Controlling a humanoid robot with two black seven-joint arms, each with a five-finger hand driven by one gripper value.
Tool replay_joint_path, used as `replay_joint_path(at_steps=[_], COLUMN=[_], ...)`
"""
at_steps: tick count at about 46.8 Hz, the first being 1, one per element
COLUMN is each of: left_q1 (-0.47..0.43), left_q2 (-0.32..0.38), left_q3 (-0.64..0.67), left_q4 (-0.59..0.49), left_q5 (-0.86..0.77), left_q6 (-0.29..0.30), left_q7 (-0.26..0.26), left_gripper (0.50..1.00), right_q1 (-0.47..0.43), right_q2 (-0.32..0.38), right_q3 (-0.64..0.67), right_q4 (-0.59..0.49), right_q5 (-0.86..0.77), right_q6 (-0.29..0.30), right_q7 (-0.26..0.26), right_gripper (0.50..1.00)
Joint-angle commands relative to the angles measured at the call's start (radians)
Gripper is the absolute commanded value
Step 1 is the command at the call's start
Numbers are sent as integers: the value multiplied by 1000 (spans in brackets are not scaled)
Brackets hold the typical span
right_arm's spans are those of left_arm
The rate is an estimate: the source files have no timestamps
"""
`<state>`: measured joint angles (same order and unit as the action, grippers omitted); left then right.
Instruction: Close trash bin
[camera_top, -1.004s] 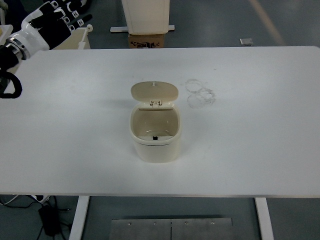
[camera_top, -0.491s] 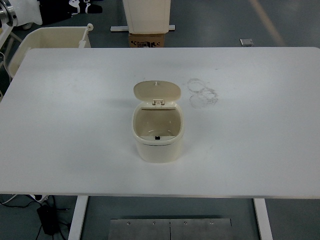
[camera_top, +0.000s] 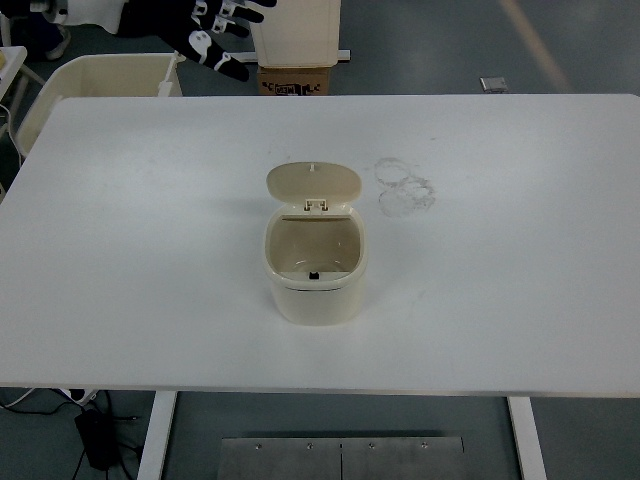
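A small cream trash bin stands at the middle of the white table. Its lid is raised upright behind the open, empty-looking well. My left hand, black with white pads, hovers at the top left, past the table's far edge and well away from the bin. Its fingers are spread and hold nothing. The right arm does not show.
A cream plastic crate sits beyond the table's far left corner. A cardboard box and a white stand are behind the far edge. Faint ring marks lie on the table right of the lid.
My left hand was partly out of the picture at the top left half a second ago and now shows further right along the top edge. The bin and lid have not moved.
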<state>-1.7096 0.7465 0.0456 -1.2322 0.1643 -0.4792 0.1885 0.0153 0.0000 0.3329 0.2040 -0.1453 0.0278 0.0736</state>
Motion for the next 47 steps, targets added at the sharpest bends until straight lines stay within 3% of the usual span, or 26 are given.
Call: replay_joint_path(at_steps=[1,13,21,47], left_q1=[-21,-39,-64,-70], left_q2=[-1,-26,-32,-84], left_q3=[37,100,100,114], left_q4=[-32,-43,-102,-170], left_q5=[30,169,176,210], left_q6=[-9,-81,-132,-132], left_q7=[14,16,17,37], left_gripper=[1000,1000,1000,1000], right_q1=[0,0,0,0], right_q2=[0,0,0,0], right_q3=[0,0,0,0], right_q4=[0,0,0,0], right_q5=[1,0,0,1], right_q6=[0,0,0,0], right_q7=[0,0,0,0], right_gripper=[993,993,993,993])
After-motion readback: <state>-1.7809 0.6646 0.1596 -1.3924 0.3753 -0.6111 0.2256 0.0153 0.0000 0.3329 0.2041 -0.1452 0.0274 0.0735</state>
